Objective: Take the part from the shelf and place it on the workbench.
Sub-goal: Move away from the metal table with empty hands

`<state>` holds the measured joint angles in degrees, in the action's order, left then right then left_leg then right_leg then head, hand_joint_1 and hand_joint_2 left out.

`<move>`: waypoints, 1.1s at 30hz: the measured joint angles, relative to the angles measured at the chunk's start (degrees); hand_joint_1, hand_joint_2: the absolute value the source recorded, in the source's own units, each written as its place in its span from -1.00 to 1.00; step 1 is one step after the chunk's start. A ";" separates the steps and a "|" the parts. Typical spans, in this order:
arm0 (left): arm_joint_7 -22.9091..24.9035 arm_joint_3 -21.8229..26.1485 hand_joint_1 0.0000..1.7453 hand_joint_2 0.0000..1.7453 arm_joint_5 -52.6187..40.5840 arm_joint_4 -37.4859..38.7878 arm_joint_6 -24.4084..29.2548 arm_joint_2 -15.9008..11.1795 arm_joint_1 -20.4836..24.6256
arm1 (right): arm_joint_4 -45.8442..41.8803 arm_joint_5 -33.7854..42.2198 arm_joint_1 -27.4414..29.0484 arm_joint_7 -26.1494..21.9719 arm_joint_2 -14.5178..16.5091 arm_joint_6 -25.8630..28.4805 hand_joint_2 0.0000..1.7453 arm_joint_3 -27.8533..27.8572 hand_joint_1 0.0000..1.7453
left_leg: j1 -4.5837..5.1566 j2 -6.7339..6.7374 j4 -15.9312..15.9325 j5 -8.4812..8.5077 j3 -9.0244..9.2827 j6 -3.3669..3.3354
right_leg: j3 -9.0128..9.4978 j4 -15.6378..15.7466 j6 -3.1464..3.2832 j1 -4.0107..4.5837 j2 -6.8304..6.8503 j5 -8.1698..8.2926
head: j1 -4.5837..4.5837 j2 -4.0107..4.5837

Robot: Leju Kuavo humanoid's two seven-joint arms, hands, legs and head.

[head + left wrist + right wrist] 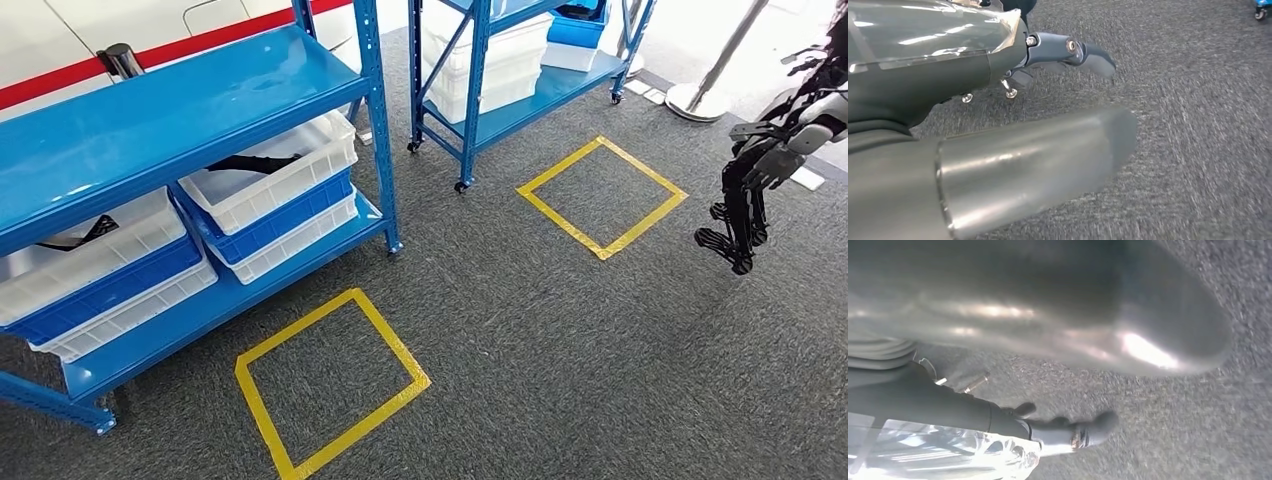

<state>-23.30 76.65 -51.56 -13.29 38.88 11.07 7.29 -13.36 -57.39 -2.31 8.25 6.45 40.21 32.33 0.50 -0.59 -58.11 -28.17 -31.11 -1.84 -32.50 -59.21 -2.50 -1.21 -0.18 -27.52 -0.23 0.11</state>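
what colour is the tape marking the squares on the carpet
Yellow: both taped floor squares on the grey carpet show best in the head view.

Left hand (998,115) over grey carpet (1198,125); thumb and fingers (1088,52) hold nothing.

I read this as warehouse or factory test area: blue steel racks (180,120) at left and top centre, stacked white and blue bins (275,200), grey carpet (560,330), yellow tape squares (330,385) marking standing spots, stanchion base (697,100) upper right.
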 joint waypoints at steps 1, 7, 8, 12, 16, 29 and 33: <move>0.03 0.00 -1.00 -1.00 0.00 0.03 0.01 0.01 0.03 | -0.05 -0.25 -0.05 -0.04 0.00 0.01 -1.00 0.24 -1.00 | -0.09 -0.01 -0.13 -0.17 0.00 0.21 | 0.18 0.16 0.52 0.05 -0.06 -0.07 | -0.02 0.00; 0.24 0.00 -1.00 -1.00 0.06 0.04 0.02 0.01 0.04 | -0.13 -1.64 -0.11 -0.07 0.06 0.01 -1.00 1.13 -1.00 | -0.81 0.32 -12.10 -6.73 -5.85 1.93 | 0.26 0.31 2.12 -0.41 0.05 -0.12 | -0.30 0.00; 0.24 0.00 -1.00 -1.00 0.08 0.05 0.02 0.01 0.02 | -0.13 -1.75 -0.11 -0.05 0.07 0.01 -1.00 1.25 -1.00 | -0.88 0.35 -15.08 -7.61 -7.59 2.03 | 0.27 0.31 2.19 -0.39 0.08 -0.19 | -0.30 0.00; 0.23 0.00 -1.00 -1.00 0.20 0.06 0.02 -0.03 -0.01 | -0.13 -2.35 -0.11 -0.03 0.15 0.01 -1.00 1.96 -1.00 | -0.96 0.44 -8.01 -1.24 -5.42 1.15 | 0.80 0.34 2.18 -0.28 0.04 -0.54 | -0.30 0.00; 0.15 0.01 -1.00 -1.00 0.31 0.05 0.04 -0.10 0.20 | -0.13 -2.97 -0.21 -0.16 0.37 0.01 -1.00 2.41 -1.00 | -0.21 0.66 -0.70 0.69 -2.34 0.02 | 1.02 0.54 1.12 0.09 0.06 -1.11 | -0.29 0.00; 0.19 1.29 -1.00 -1.00 0.58 -0.09 0.02 0.79 0.05 | -0.03 -5.71 -0.52 -0.61 -0.11 0.01 -1.00 3.56 -1.00 | -0.20 0.04 1.53 -1.57 2.97 -0.66 | -1.28 -0.60 -0.98 0.13 0.29 0.82 | 0.08 0.00; -0.43 1.64 -1.00 -1.00 0.54 -0.11 0.03 0.79 0.15 | 0.05 -5.62 -0.66 -0.81 -0.12 0.01 -1.00 3.80 -1.00 | -0.13 0.13 1.32 -2.78 3.32 0.33 | 0.02 0.88 0.87 0.21 0.11 0.50 | -0.08 0.00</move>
<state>-23.73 78.30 -51.02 -13.40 38.91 11.85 7.44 -13.31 -63.01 -2.97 7.44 6.33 40.22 36.13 0.37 -0.46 -56.80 -30.95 -27.79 -1.51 -32.48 -58.33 -1.63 -1.00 -0.07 -27.02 -0.31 0.11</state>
